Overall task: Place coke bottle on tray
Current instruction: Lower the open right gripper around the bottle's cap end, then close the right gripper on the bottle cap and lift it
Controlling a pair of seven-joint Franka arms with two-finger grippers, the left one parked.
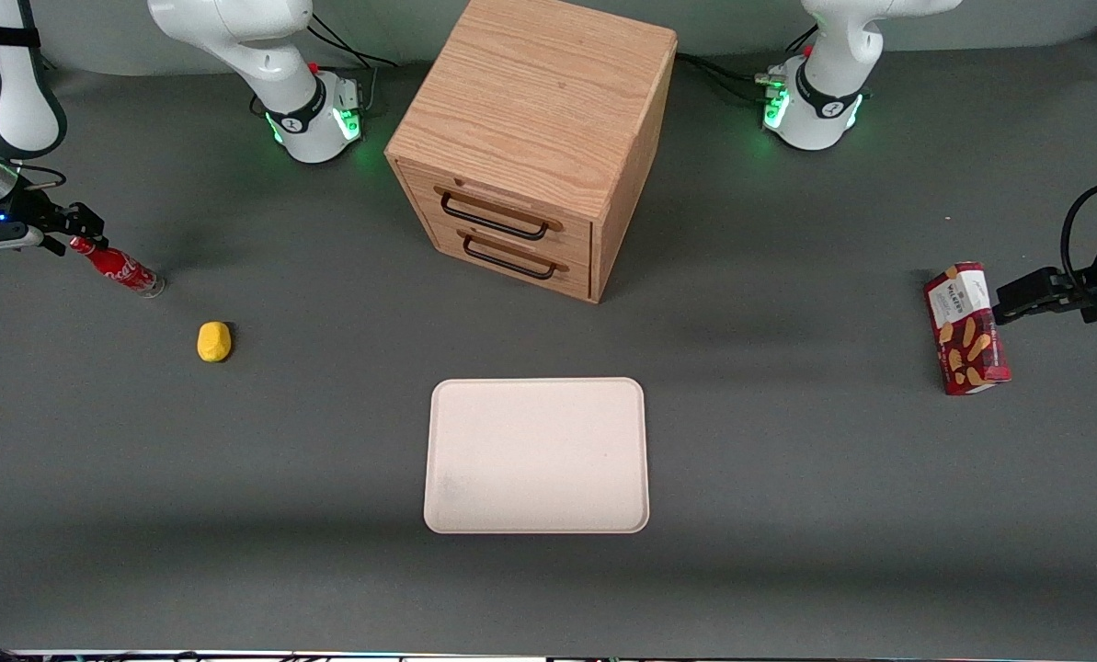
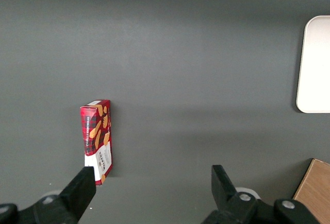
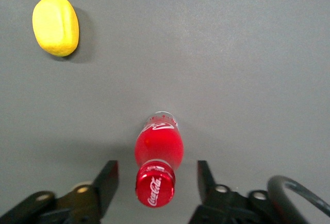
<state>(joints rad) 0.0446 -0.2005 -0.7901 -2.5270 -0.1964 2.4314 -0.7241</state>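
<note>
A yellow lemon-like object (image 1: 214, 341) is seen near the coke bottle (image 1: 116, 267), nearer the front camera. The gripper (image 3: 154, 183) is spread, one finger either side of the bottle's cap, at the working arm's end of the grey table (image 1: 787, 515). The tray (image 1: 537, 455) lies well apart, before the wooden drawer box (image 1: 534, 138). A snack box (image 1: 965, 328) stands toward the parked arm's end.

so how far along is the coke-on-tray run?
Early. Done: approach only; the gripper is open, its fingers either side of the coke bottle's cap, not yet closed. The bottle stands on the table near the yellow lemon. Left: grasp, lift, carry to the empty tray.
</note>
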